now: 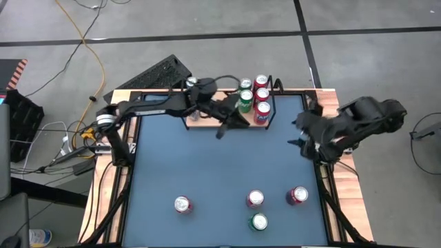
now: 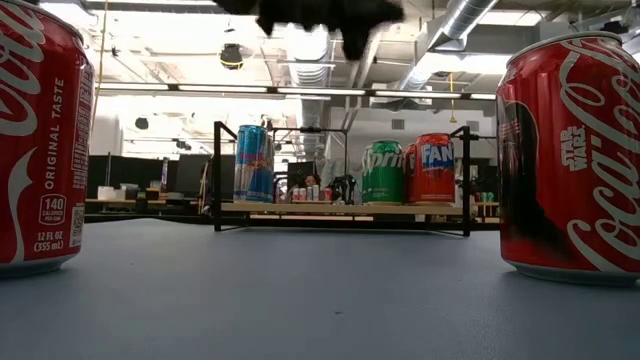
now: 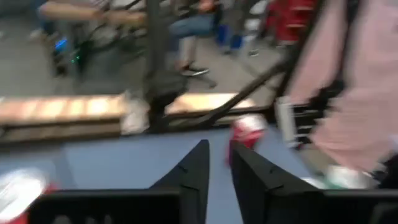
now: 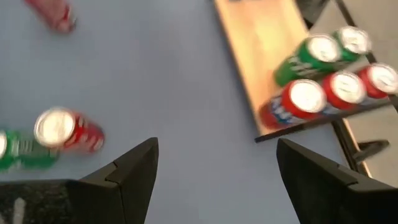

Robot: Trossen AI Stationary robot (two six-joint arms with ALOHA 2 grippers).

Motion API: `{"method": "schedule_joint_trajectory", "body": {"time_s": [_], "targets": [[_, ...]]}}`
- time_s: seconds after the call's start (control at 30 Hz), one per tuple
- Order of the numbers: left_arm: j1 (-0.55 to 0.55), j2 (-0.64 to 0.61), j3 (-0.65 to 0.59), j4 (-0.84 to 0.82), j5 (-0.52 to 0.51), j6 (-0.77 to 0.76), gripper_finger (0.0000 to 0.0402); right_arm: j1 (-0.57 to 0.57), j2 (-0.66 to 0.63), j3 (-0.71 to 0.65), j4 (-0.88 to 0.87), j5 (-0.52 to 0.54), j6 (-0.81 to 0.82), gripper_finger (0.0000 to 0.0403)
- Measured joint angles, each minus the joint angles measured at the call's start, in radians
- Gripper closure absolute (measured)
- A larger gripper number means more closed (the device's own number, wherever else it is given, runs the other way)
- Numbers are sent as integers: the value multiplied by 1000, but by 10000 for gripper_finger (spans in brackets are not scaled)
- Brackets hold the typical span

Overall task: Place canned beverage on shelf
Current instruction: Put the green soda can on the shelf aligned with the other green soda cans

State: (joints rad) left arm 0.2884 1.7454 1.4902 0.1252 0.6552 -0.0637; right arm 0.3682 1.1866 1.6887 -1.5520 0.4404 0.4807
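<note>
The shelf (image 1: 222, 105) stands at the table's far edge, a light-wood board (image 2: 340, 208) in a black wire frame. Several cans (image 1: 255, 96) stand upright on its right end, among them a green one (image 2: 382, 172) and a red one (image 2: 432, 168). A blue can (image 2: 252, 163) stands at its left end. My left gripper (image 1: 231, 124) hovers just in front of the shelf's middle, its fingers (image 3: 219, 168) a narrow gap apart with nothing between them. My right gripper (image 1: 295, 132) hangs wide open (image 4: 214, 168) above the table's right side, holding nothing.
Several cans stand upright on the blue table near its front edge: red ones (image 1: 182, 204), (image 1: 255, 199), (image 1: 297, 195) and a green one (image 1: 259, 222). Two red cans (image 2: 30, 140), (image 2: 575, 160) fill the low view's sides. A person (image 3: 367, 93) sits beyond the table.
</note>
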Motion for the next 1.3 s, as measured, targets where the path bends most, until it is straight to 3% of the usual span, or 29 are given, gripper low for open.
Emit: {"method": "schedule_joint_trajectory", "body": {"time_s": [0.2,0.43,0.8,1.1,1.3], "targets": [[-97,-169,0,2,60,117,261,85,46,-43,122,-5,13,92],[-203,-345,0,2,-52,147,190,178,124,-44,188,-12,139,92],[-284,-531,1,-153,-200,153,182,235,298,-44,423,-36,174,92],[-352,-551,0,-286,-299,100,182,339,465,-44,507,-74,132,92],[-412,-538,0,-295,-305,67,182,422,497,-44,577,-84,175,92]]}}
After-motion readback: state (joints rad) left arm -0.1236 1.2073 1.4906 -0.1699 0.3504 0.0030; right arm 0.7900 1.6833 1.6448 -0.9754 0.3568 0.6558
